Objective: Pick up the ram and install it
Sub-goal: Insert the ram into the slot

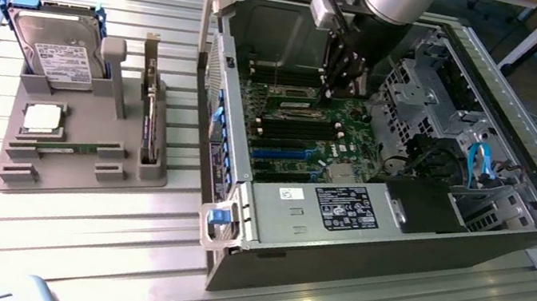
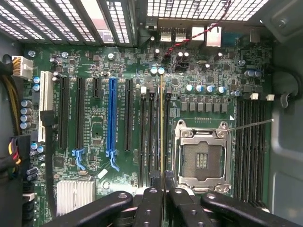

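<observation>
One ram (image 2: pixel 161 125) sits clamped edge-on in the tool (image 2: pixel 162 183) above the memory slots (image 2: pixel 152 137) — the install step, I judge — calling for exact alignment with a slot.

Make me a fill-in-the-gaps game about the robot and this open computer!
1. The hand holds the ram above long ____ slots on the motherboard.
2. The square processor socket beside them is ____.
3. The grey tray stands to the exterior view's ____ of the computer case.

Missing words: black, empty, left.
</observation>
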Controlling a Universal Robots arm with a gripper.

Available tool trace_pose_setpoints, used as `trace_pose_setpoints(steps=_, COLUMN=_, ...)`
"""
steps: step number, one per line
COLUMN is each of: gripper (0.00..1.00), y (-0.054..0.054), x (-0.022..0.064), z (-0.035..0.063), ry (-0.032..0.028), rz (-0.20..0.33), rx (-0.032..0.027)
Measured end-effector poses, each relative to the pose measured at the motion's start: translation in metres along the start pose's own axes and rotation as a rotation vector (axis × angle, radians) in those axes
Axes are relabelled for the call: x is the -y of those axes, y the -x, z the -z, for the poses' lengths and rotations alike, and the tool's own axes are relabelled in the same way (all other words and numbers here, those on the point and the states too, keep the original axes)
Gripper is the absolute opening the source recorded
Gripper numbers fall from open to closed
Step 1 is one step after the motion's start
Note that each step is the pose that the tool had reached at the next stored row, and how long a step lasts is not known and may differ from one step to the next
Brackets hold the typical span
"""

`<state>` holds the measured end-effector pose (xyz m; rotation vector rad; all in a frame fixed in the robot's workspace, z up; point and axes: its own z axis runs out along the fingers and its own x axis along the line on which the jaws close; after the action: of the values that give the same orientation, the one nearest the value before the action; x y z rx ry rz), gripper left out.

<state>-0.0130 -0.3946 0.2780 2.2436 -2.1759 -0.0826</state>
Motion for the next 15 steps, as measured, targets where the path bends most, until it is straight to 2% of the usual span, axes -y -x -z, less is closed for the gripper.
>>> trace_pose_setpoints(steps=6, gripper=0.12, y=0.000, x=0.0005, z=-0.0097, ry=-0.0001, rz=-0.001, rx=0.0001)
trace_pose_setpoints(steps=12, gripper=0.12, y=0.000, x=0.0005, z=-0.0127, ry=-0.0009, rz=-0.036, rx=0.0015)
trace_pose_setpoints(steps=15, gripper=0.12, y=0.000, x=0.0006, z=-0.0128, ry=-0.0010, rz=-0.036, rx=0.0017)
